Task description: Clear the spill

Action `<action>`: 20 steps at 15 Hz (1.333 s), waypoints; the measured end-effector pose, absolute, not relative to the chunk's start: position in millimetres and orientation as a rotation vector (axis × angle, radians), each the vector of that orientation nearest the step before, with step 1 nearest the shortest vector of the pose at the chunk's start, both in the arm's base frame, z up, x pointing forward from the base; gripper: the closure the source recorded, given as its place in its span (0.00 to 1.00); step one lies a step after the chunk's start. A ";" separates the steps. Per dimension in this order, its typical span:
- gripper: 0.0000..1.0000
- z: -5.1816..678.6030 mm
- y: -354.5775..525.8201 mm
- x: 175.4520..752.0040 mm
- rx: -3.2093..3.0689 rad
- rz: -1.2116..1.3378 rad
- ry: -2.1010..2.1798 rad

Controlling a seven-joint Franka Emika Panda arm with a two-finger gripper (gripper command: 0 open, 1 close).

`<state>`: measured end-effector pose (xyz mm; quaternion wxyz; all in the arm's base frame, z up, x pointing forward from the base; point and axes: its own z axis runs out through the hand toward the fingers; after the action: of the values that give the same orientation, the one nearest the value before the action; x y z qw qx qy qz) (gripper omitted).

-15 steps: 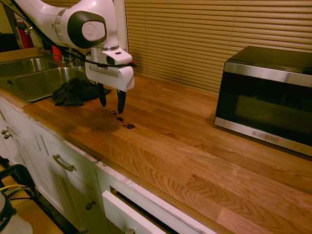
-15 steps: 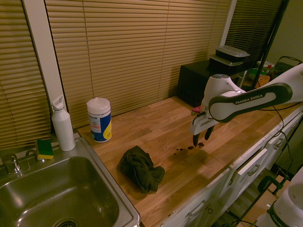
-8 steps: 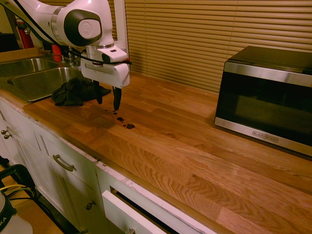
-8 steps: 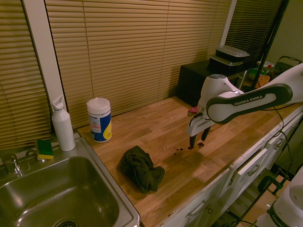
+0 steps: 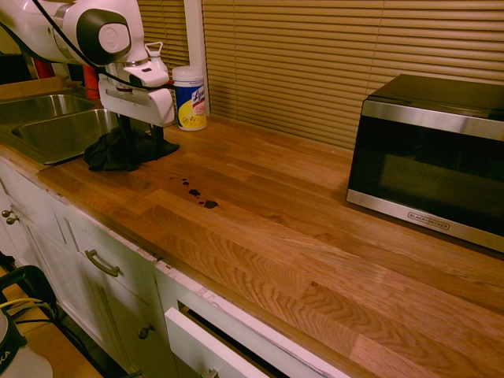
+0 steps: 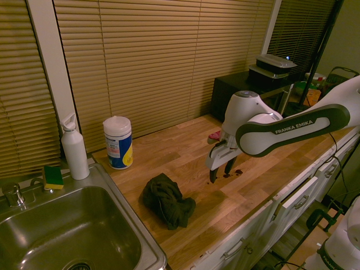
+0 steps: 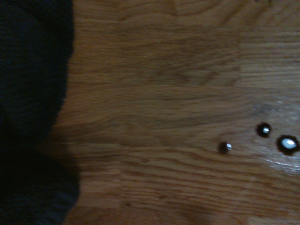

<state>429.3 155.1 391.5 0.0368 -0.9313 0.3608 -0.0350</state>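
A long wooden counter [image 5: 315,228] ran through a dim, warm-lit kitchen, with white cabinets [image 5: 102,268] below — one drawer [image 5: 213,346] stood slightly open. Closed slatted blinds [image 6: 152,56] covered the windows behind. A steel sink [image 6: 67,230] sat at one end, a black microwave [image 5: 429,153] at the other — near the wall.

"FRANKA EMIKA" on the arm [image 6: 292,128] — "BLACK+DECKER" on the microwave [image 5: 429,157] — "Lysol" on the canister [image 5: 190,98].
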 end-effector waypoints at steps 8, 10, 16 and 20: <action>0.00 407.5 229.2 446.5 -2.780 -0.111 1.047; 0.00 407.8 243.9 444.8 -2.761 -0.119 1.039; 0.00 393.8 292.2 456.7 -2.714 -0.126 1.050; 1.00 370.3 314.4 463.4 -2.733 -0.144 1.087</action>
<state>463.4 314.4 370.3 0.0982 -0.9236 0.3673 -0.0488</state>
